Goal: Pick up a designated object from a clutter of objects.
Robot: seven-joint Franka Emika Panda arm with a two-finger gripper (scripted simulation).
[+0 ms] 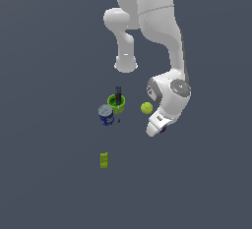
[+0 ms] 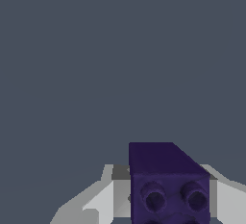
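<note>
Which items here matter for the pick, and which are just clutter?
Job:
purple block, sitting between the fingers
gripper

Lying about:
green cup with dark thin tool at it
blue can, grey lid
yellow-green ball
small green box

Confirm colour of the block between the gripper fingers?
Dark purple block, studs visible on one face. Shows best in the wrist view.

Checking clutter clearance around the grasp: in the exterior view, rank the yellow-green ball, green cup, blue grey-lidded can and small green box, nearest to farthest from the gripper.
1. Yellow-green ball, just to the exterior view's left of the gripper.
2. Green cup, further left, beyond the ball.
3. Blue grey-lidded can, beside the cup on its left.
4. Small green box, alone, lower left.
</note>
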